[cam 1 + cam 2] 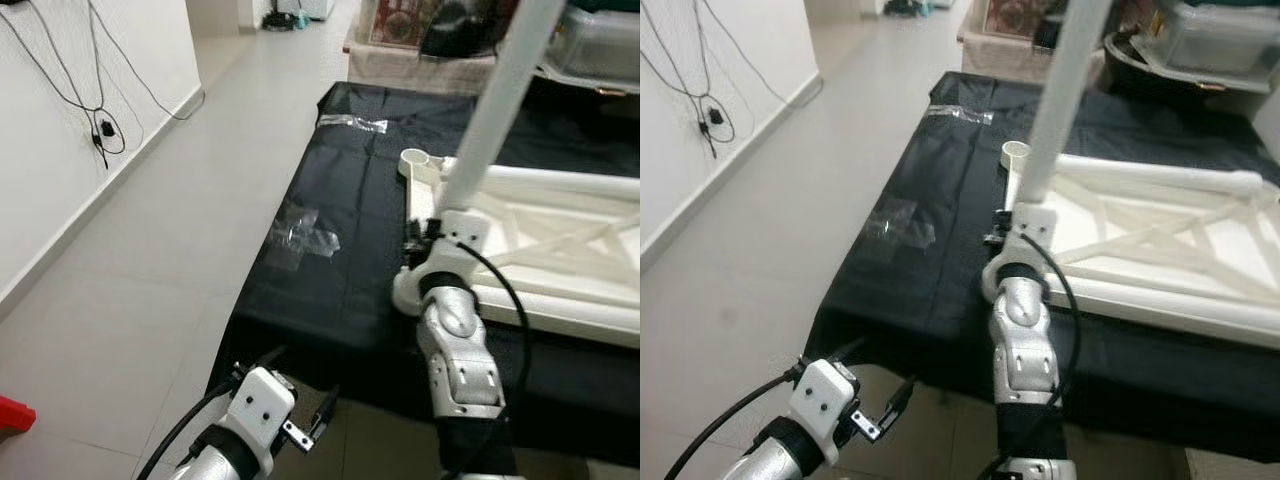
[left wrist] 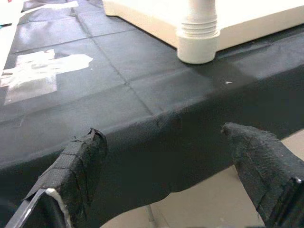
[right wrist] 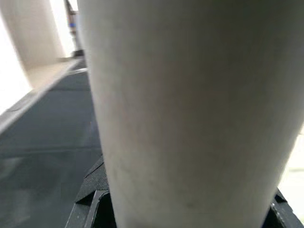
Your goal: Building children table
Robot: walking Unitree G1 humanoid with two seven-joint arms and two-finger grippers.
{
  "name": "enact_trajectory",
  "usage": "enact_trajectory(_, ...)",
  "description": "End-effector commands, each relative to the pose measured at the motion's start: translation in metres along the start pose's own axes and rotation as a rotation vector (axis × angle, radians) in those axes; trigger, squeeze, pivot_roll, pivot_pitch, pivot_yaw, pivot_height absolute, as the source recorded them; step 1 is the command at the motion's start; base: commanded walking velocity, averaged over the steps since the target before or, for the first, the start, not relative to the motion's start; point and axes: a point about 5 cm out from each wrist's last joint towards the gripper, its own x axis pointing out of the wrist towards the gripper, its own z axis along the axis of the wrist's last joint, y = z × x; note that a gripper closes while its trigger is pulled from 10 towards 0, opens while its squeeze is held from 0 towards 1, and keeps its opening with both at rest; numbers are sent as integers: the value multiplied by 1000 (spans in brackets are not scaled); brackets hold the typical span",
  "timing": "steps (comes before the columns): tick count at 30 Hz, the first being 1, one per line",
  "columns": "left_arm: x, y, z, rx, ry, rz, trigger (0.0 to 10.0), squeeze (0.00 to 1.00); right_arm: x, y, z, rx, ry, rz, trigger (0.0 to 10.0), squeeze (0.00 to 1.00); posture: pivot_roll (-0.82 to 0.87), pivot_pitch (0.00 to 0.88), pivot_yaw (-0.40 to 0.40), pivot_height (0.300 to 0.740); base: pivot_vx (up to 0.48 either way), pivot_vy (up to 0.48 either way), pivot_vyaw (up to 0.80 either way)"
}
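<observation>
Lower left of the frame, the left gripper (image 1: 318, 410) hangs wide apart below the black-covered table (image 1: 330, 250). At centre, the right gripper (image 1: 425, 238) clamps a white leg (image 1: 495, 110) standing beside the overturned tabletop (image 1: 545, 250).

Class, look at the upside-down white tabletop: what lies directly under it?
The white tabletop rests on a black cloth with clear tape patches. Whatever lies beneath the cloth is covered.

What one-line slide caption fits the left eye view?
Right gripper holds a white table leg upright at the upturned tabletop's corner on the black cloth.
</observation>
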Motion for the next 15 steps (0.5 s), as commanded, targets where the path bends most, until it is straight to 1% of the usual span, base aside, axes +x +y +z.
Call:
enact_trajectory(1,-2,-1,-2,-2,10,0,10000,0,-11,11,-22,44,104,-4,10000,0,88,165,-37,740,0,0,0)
enact_trajectory(4,-2,-1,-2,-2,10,0,10000,0,-11,11,-22,44,104,-4,10000,0,88,165,-37,740,0,0,0)
enact_trajectory(5,-1,-2,0,9,2,-2,10000,0,-11,22,-19,83,59,76,10000,1000,91,166,-41,740,0,0,0)
enact_trajectory(6,-1,-2,2,19,-9,5,10000,0,-7,28,-12,102,-11,171,10000,1000,86,168,-44,740,0,0,0)
enact_trajectory(8,-1,-2,2,19,-9,5,10000,0,-7,28,-12,102,-11,171,10000,1000,86,168,-44,740,0,0,0)
enact_trajectory(9,0,-3,4,24,-22,10,10000,0,-2,32,-6,126,-69,283,10000,0,84,169,-49,740,0,0,0)
enact_trajectory(10,0,-3,4,24,-22,10,10000,0,-2,32,-6,126,-69,283,10000,0,84,169,-49,740,0,0,0)
enact_trajectory(11,0,-3,5,27,-31,14,10000,0,0,34,-2,137,-104,352,10000,0,84,169,-49,740,0,0,0)
enact_trajectory(12,0,-3,5,27,-31,14,10000,0,0,34,-2,137,-104,352,10000,0,84,169,-49,740,0,0,0)
enact_trajectory(13,1,-3,7,27,-42,15,10000,0,3,37,-1,166,-95,442,10000,0,83,170,-51,740,0,0,0)
enact_trajectory(14,2,-5,9,27,-52,8,10000,0,4,40,3,227,-26,747,10000,0,81,171,-52,740,0,0,0)
enact_trajectory(15,2,-5,9,27,-52,8,10000,0,4,40,3,227,-26,747,10000,0,81,171,-52,740,0,0,0)
